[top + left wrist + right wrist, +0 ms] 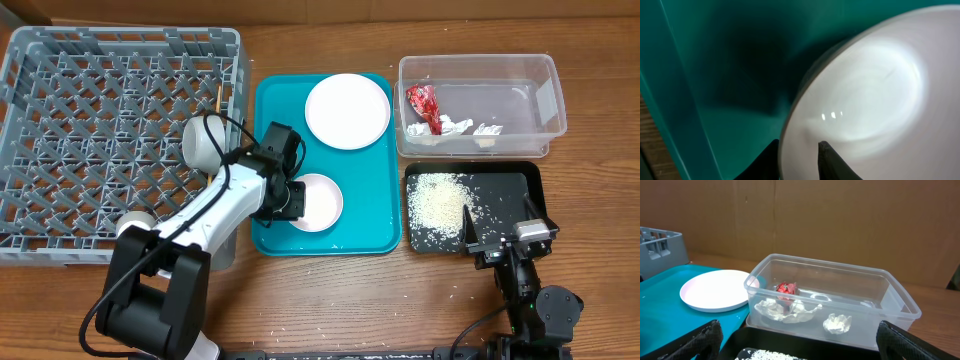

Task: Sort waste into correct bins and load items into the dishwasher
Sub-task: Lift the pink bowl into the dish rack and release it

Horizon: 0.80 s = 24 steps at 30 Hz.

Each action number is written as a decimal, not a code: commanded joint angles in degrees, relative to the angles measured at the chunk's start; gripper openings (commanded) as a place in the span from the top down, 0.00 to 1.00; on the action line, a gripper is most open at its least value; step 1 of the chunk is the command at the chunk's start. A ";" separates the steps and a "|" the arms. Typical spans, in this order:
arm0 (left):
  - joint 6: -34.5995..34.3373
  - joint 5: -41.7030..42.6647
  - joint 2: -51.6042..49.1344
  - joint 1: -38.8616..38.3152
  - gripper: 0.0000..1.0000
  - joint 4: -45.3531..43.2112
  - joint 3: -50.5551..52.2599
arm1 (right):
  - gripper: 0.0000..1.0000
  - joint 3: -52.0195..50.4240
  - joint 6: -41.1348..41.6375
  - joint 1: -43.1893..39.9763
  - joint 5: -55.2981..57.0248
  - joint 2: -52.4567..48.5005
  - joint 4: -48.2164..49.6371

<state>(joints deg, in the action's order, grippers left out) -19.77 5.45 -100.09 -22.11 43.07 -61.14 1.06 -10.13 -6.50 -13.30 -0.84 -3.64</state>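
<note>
On the teal tray, my left gripper [290, 197] is closing on the rim of the small pink bowl [318, 203]. In the left wrist view one finger stands outside the blurred bowl [875, 95] and one inside, with the gripper [797, 144] astride the rim. The pale pink plate [347, 110] lies at the tray's back. The clear tub [545, 100] holds the red wrapper [422, 104] and white scraps [456, 126]. Rice [437, 200] lies in the black tray [520, 180]. My right gripper [505, 238] hangs open over that tray's near right, holding nothing [799, 325].
The grey dish rack [60, 130] fills the left side, with a grey-green bowl [205, 140] at its right edge and a wooden chopstick end [220, 97] sticking up. The teal tray [375, 215] sits between the rack and the bins. A few rice grains dot the table front.
</note>
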 commanded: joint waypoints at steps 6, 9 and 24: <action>-2.05 -1.46 0.04 0.61 0.96 3.13 -2.60 | 0.00 -0.61 0.33 -0.26 -0.04 0.68 0.37; -2.08 -3.19 0.39 2.27 0.96 11.78 -11.41 | 0.00 -0.61 0.33 -0.26 -0.04 0.68 0.37; -4.68 -68.24 0.52 6.36 0.96 41.48 -43.60 | 0.00 -0.61 0.33 -0.26 -0.04 0.68 0.37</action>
<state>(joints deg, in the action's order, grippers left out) -21.37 -42.89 -98.74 -17.26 84.66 -106.37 1.06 -10.13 -6.50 -13.30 -0.84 -3.64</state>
